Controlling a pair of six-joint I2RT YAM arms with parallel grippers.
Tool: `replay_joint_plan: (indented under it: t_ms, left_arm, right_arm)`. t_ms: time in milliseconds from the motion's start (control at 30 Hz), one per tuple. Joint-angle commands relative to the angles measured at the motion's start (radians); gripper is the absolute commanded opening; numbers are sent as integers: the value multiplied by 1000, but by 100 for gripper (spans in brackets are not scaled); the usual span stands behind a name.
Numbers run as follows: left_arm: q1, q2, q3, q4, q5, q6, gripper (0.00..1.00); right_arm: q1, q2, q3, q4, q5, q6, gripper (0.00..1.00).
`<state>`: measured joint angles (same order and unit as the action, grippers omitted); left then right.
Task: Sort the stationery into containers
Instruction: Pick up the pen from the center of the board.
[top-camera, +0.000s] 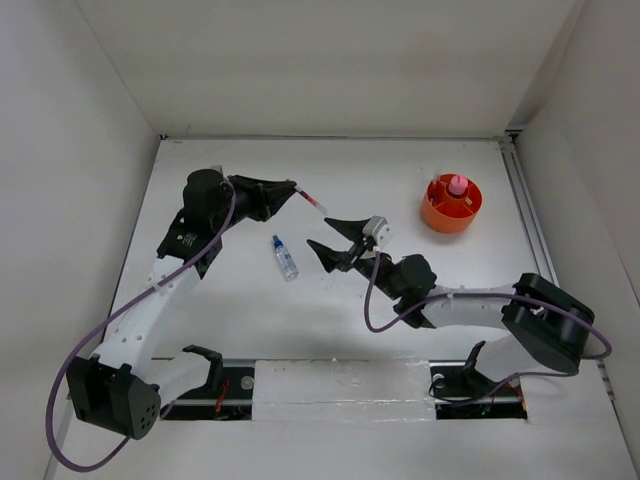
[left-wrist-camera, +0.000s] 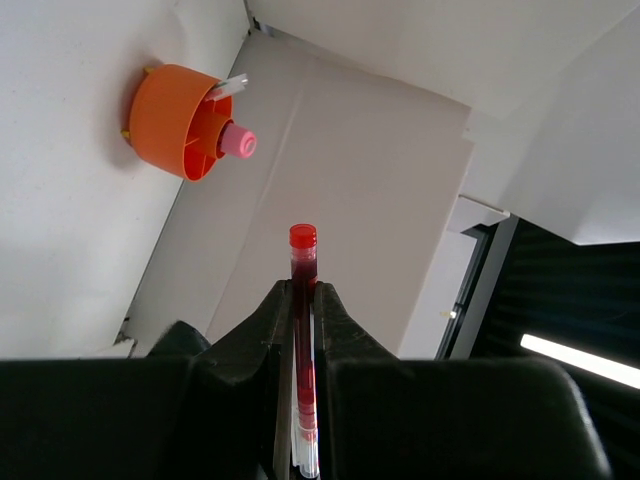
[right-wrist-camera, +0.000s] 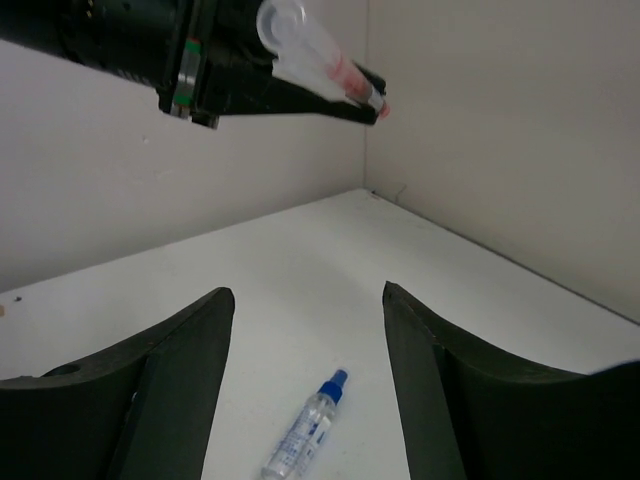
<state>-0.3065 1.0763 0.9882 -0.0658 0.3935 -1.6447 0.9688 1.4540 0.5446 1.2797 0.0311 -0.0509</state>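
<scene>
Mid-carry, looks like; pinching a thin red test tube tight in the left gripper, up in the air well left of the orange tub; probably needs swinging over the tub next and dropping into a free compartment; holding the right gripper wide open and empty, between tub and clear blue-capped bottle, bottle lying flat below.

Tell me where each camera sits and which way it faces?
Top external: overhead, behind the bases, facing down on the table; left arm, right arm whole.
Left wrist: on its arm, facing along shut jaws gripping the red test tube toward the orange tub.
Right wrist: on its arm, facing between open jaws down at the clear bottle.
Shared: both wrist views show the test tube.
</scene>
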Motion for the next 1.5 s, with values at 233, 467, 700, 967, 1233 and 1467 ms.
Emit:
replay_joint_plan:
  t_ms: [233, 467, 700, 967, 1233, 1467]
  left_arm:
    - [-36, 7, -3, 83, 18, -37, 0]
    - [-36, 16, -14, 103, 18, -46, 0]
    - [-36, 16, -25, 112, 28, -55, 0]
    - [-36, 16, -34, 121, 38, -55, 0]
    - [-36, 25, -34, 121, 28, -55, 0]
    - [-36, 34, -34, 130, 28, -55, 0]
  right_arm:
    - [-5, -46, 120, 527, -63, -110, 54]
    - [-5, -37, 149, 527, -63, -130, 48]
    - [-5, -15, 187, 527, -17, -173, 45]
    - [-5, 16, 219, 527, 29, -195, 45]
    - [-5, 25, 209, 527, 109, -195, 45]
    - [-5, 5, 209, 527, 87, -185, 45]
